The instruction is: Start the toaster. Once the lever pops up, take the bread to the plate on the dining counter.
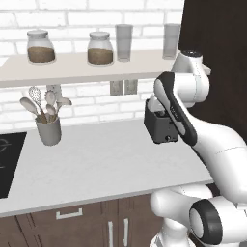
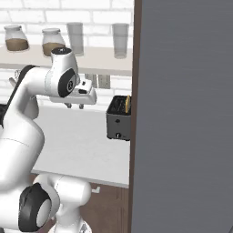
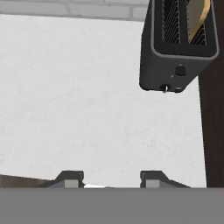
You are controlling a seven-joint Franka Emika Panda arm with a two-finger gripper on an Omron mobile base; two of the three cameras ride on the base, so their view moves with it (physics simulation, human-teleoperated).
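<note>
The toaster stands at the worktop's far right end against a dark panel, bread in its right slot. The gripper hovers apart, empty, near the worktop's front edge.

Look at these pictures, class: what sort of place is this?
Probably a kitchen: a toaster holding bread stands on a worktop, with a utensil holder and storage jars nearby.

Kitchen: white brick wall, jar shelf, utensil crock, toaster on worktop.
</note>
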